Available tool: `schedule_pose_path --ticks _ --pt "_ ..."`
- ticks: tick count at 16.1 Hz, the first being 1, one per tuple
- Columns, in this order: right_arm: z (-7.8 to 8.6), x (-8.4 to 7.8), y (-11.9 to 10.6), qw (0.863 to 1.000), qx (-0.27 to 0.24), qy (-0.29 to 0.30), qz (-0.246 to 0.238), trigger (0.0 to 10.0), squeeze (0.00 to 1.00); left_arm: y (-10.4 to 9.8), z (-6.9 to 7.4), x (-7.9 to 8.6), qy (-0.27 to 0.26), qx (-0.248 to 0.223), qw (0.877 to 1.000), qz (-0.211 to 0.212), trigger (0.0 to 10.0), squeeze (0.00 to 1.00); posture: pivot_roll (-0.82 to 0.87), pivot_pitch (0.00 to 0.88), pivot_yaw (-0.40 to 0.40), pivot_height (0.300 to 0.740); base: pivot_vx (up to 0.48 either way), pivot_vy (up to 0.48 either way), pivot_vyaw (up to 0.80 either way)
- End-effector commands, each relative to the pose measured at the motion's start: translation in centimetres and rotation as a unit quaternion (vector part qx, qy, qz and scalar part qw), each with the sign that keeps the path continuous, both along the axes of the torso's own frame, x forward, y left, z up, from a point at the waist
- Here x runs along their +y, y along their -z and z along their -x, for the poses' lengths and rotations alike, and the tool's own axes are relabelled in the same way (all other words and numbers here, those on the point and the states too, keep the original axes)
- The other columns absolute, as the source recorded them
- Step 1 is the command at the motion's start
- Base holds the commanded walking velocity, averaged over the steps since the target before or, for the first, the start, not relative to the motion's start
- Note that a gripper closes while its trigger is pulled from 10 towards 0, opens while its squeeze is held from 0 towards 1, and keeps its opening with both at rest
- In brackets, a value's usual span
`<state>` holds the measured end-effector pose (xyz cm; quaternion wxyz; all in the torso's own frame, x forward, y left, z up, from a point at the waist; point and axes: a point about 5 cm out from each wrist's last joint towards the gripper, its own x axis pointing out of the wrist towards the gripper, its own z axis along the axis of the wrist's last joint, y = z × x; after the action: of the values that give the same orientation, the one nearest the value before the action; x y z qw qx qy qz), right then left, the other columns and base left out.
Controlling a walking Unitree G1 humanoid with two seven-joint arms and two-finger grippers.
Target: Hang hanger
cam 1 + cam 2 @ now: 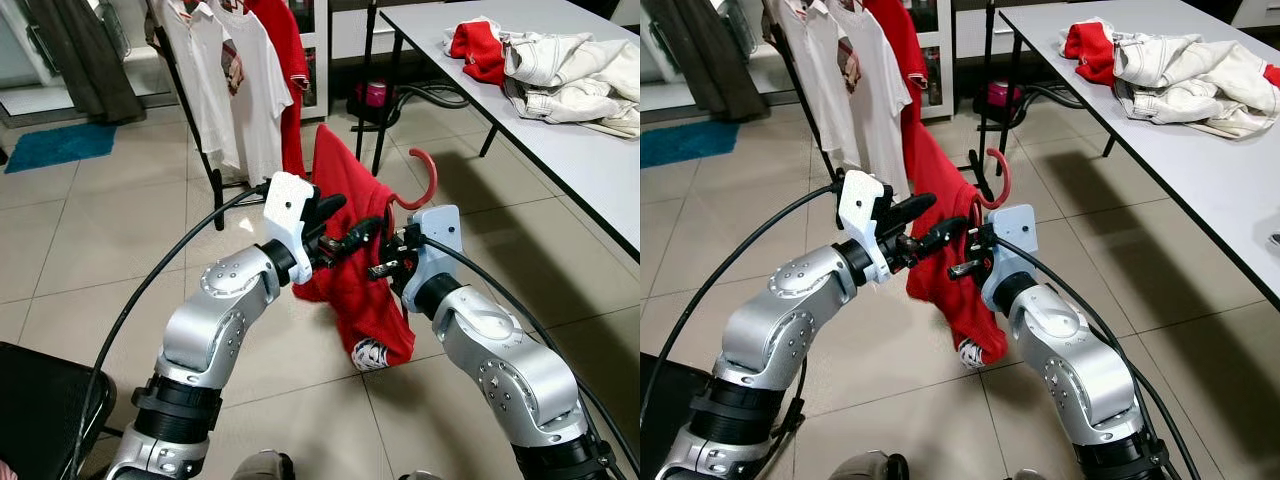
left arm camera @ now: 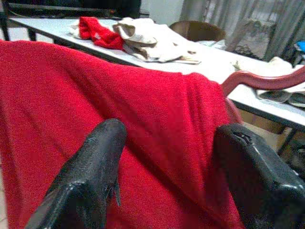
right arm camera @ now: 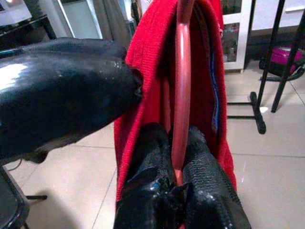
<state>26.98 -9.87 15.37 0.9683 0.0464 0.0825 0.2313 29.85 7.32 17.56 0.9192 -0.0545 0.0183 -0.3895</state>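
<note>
the robot holds a red shirt (image 1: 345, 270) on a red hanger (image 1: 420, 180) up in front of its body, above the tiled floor (image 1: 110, 240). the right gripper (image 3: 178, 183) has its two black fingers pressed tight on the thin red bar of the hanger, right at the neck of the shirt. the hanger's hook curls up above the shirt and is not on anything. the left gripper (image 1: 345, 230) reaches in from the other side, with its fingers (image 2: 102, 157) spread apart, both on the same side of the shirt's shoulder; it is not squeezed closed, and whether they press the cloth cannot be told. the shirt hangs down between the two arms, and a small white picture sits near its bottom edge; its words are too small to read. behind, a black clothes rack (image 1: 205, 160) holds white shirts (image 1: 235, 80) and another red one. on the robot's right stands a white table (image 1: 560, 140) with a pile of cream and red clothes (image 1: 550, 65) on it. a blue mat (image 1: 60, 145) lies on the floor far back on the left.
</note>
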Motion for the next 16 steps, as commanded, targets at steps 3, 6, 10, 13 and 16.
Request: schedule_pose_path --ticks 3,6,10,13,16 --pt "-0.1 0.3 -1.1 1.000 -0.023 -0.009 -0.004 10.0 0.00 0.0 -0.2 -0.1 -0.002 -0.008 1.000 -0.010 0.0 0.00 0.05 0.058 0.071 0.740 0.000 0.000 0.00" --pt "-0.2 0.3 -1.1 1.000 -0.024 -0.011 -0.004 10.0 0.00 0.2 -0.3 -0.1 -0.002 -0.008 1.000 -0.012 0.0 0.00 0.05 0.056 0.070 0.740 0.000 0.000 0.00" --pt "-0.1 0.4 -1.4 0.999 -0.034 -0.019 0.006 10.0 0.00 0.7 -0.6 -0.4 0.015 0.001 1.000 -0.020 0.0 0.00 0.04 0.052 0.073 0.740 0.000 0.000 0.00" --pt "-0.3 0.2 -1.4 0.999 -0.035 -0.010 0.022 10.0 0.00 0.2 -0.5 -0.3 0.029 0.004 1.000 0.012 0.0 0.00 0.04 0.050 0.074 0.740 0.000 0.000 0.00" --pt "-0.7 -0.6 -0.9 0.998 -0.032 0.029 0.052 10.0 0.00 -0.7 0.3 0.8 0.018 -0.027 0.999 0.029 0.0 0.00 0.04 0.051 0.076 0.740 0.000 0.000 0.00"
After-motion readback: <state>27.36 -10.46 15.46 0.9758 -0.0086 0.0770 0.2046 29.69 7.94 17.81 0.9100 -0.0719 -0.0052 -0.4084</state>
